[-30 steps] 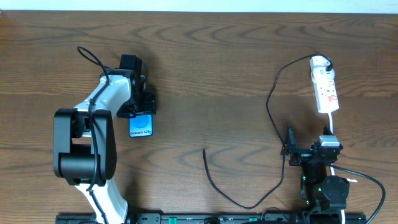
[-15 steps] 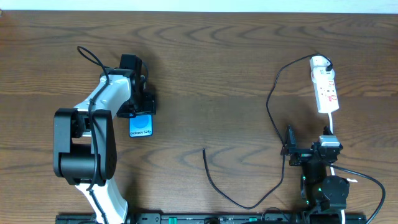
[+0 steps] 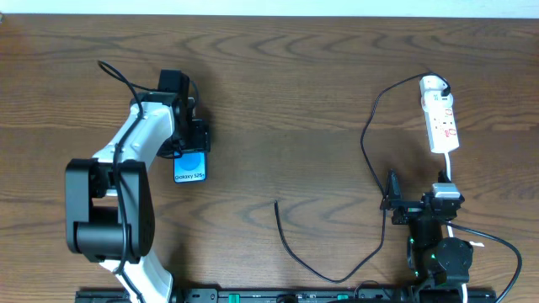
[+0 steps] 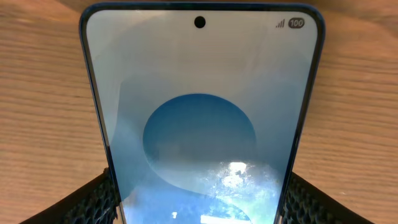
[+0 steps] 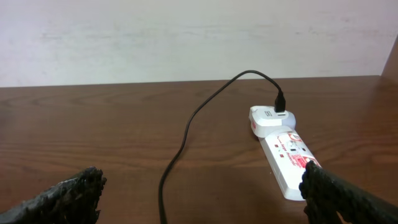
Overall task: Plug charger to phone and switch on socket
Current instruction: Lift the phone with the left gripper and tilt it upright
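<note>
Two arms share a wide wooden table (image 3: 295,93), and the main hazard is how spread out the pieces are. The phone (image 3: 191,168) sits screen-up at the left, well apart from the white power strip (image 3: 441,118) at the far right, with the black charger cable (image 3: 367,147) looping between them. The left fingers (image 4: 87,202) are closed on the phone's two long edges near the middle, leaving free the end away from its camera hole. That is probably the port end, so the fingers leave it clear. If the hold is shallow, the glossy body could slip when a connector pushes against it. The right fingers (image 5: 68,196) stand spread wide with nothing between them, facing the strip. In reaching for the red-marked switches (image 5: 291,149) they could shove the light strip or snag its thick white cord (image 3: 449,168). The cable's far end sits in a white adapter (image 5: 272,117) on the strip, so a hard tug could unseat it. Smallest and trickiest is the loose connector tip (image 3: 277,204), which lies flat near mid-table. It is thin, easily pinched crooked, and likely then to miss the port.
</note>
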{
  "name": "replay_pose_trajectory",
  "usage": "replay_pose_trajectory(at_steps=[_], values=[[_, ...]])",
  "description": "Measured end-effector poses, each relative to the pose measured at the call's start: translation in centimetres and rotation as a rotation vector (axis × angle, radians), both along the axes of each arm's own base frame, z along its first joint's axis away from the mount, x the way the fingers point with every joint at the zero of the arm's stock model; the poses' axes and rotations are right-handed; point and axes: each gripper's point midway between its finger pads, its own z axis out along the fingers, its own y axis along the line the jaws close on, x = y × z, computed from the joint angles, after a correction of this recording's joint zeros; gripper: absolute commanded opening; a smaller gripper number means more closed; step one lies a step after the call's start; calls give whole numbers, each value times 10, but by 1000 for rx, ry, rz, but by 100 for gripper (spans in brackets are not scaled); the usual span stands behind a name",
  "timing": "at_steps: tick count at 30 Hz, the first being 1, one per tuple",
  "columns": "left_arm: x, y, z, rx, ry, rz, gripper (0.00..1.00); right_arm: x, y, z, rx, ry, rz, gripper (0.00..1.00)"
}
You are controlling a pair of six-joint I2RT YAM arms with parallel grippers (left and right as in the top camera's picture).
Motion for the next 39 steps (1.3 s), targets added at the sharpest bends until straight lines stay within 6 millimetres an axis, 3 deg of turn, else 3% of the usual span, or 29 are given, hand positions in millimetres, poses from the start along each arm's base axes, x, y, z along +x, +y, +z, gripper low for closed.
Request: replay_pose_trajectory(at_steps=[10, 15, 24, 32, 39], values=[[-6, -1, 9, -7, 7, -1, 7, 0, 0, 0, 0, 0, 0, 99], [-10, -12, 10, -74, 23, -8, 7, 0, 0, 0, 0, 0, 0, 99], [-14, -61, 23, -366, 37, -38, 7, 0, 0, 0, 0, 0, 0, 99], [-15, -114, 57, -733, 38, -68, 7, 0, 0, 0, 0, 0, 0, 99], [-8, -137, 84, -946, 85, 50, 7, 0, 0, 0, 0, 0, 0, 99]])
